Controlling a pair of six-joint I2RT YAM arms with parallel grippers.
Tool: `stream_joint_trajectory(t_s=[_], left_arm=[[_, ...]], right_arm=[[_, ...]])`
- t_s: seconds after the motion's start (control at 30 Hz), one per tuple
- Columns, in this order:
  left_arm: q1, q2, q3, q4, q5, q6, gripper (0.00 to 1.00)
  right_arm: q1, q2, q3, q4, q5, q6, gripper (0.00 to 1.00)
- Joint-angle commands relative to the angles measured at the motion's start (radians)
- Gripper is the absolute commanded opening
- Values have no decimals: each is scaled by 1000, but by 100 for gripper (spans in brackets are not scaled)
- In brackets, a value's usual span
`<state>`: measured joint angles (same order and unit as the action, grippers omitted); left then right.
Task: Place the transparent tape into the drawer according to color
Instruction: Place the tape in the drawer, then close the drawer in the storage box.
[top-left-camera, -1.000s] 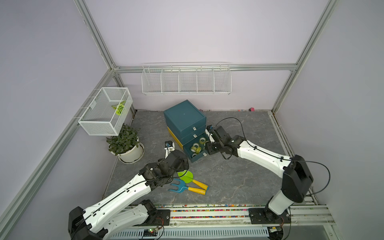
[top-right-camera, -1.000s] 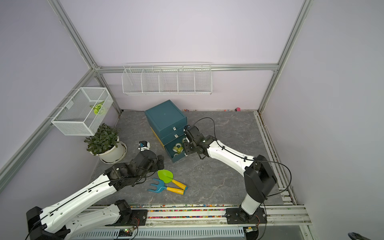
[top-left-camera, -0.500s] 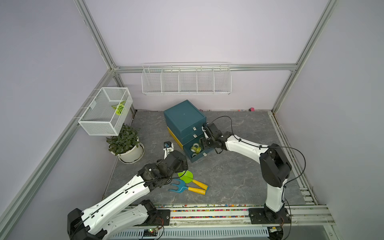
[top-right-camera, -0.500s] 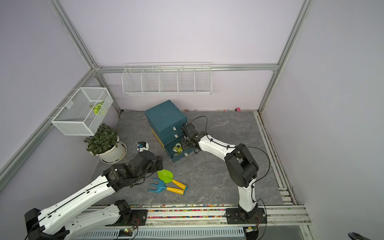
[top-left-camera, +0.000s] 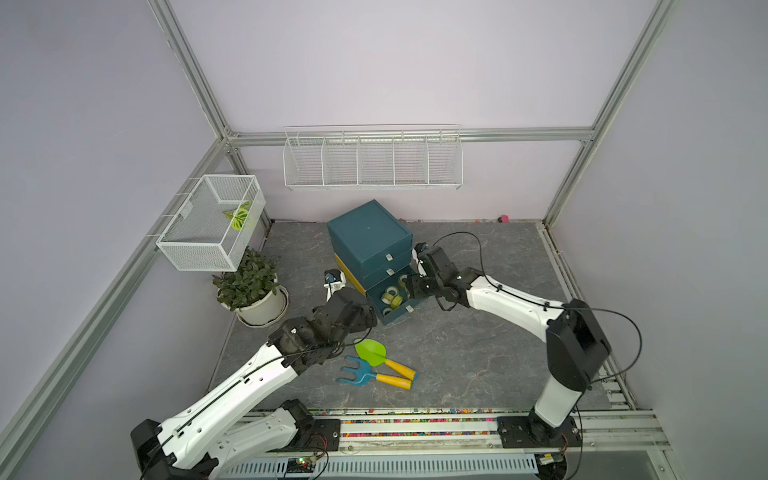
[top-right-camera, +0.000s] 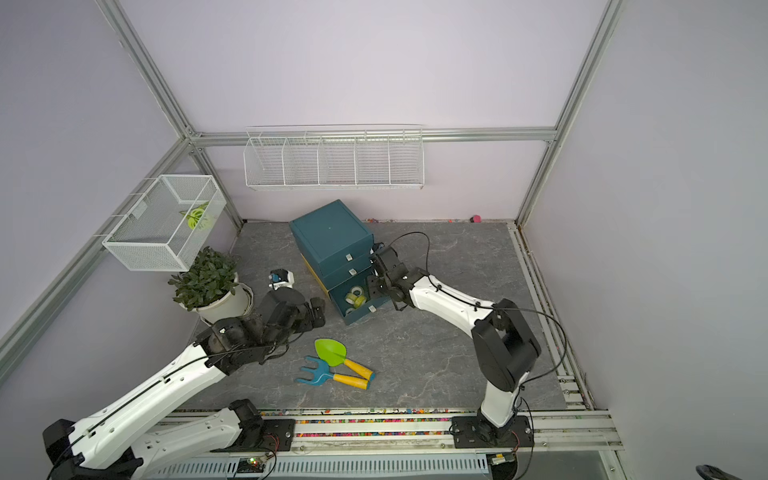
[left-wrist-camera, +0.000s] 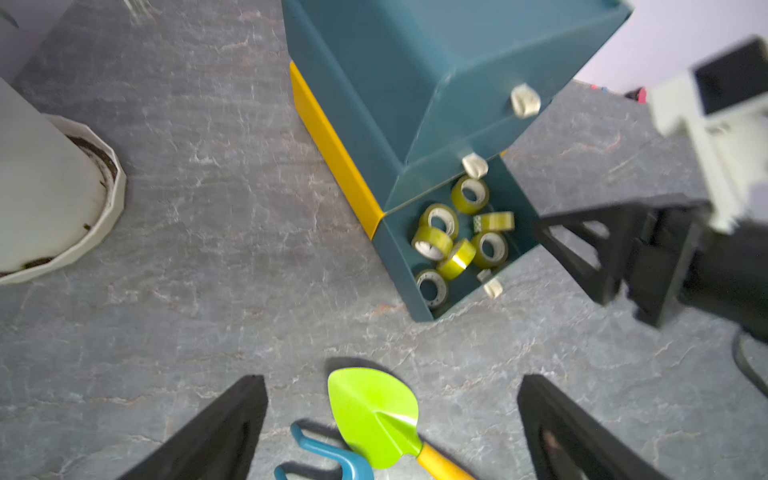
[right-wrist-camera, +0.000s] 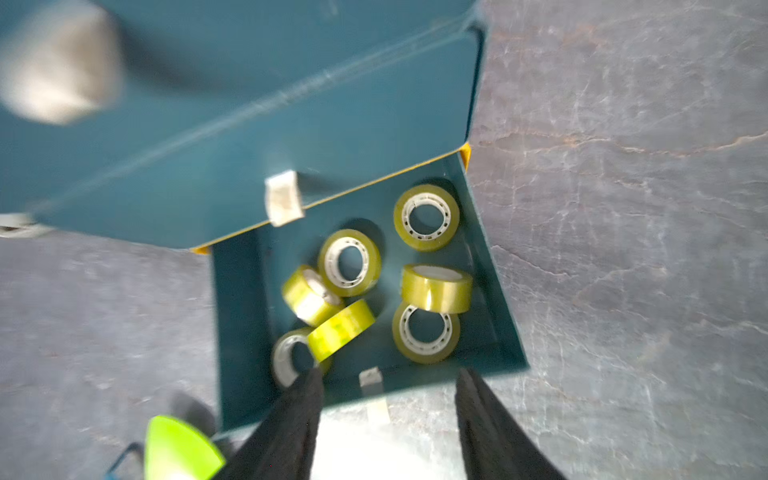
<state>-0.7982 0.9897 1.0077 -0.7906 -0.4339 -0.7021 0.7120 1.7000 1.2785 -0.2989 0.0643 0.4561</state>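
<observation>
While glossy ring-shaped tape rolls (right-wrist-camera: 436, 291) fill the boxy teal drawer (right-wrist-camera: 237, 332), both jaws apart, empty.

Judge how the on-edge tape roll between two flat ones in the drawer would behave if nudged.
That roll rests on its curved rim, so it would probably roll or tip flat. Its glossy band looks slippery. The flat roll shows a hollow core: likely light.

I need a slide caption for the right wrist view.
Right gripper, fingers apart, above the open drawer of yellow-green tape rolls.
</observation>
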Motion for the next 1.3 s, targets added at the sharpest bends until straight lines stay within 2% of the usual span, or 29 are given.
stream_joint_trajectory(t_s=[0.0,0.33,0.57,0.83,1.07,1.27], left_arm=[[64,33,86,67,49,71,99],[213,306,306,183,93,133,81],[279,445,362,197,77,127,70],[299,516,361,174,80,121,60],[300,542,350,164,89,124,58],[300,565,330,154,104,112,56]], right_arm=[[-2,-76,-89,59,-37,50,51],[-1,-235,-352,135,-56,102,43],[-17,-200,-425,188,-81,139,37],[-60,-15,-345,296,-163,148,32],[-82,149,-214,367,-193,159,29],[-103,257,-132,470,-235,225,27]])
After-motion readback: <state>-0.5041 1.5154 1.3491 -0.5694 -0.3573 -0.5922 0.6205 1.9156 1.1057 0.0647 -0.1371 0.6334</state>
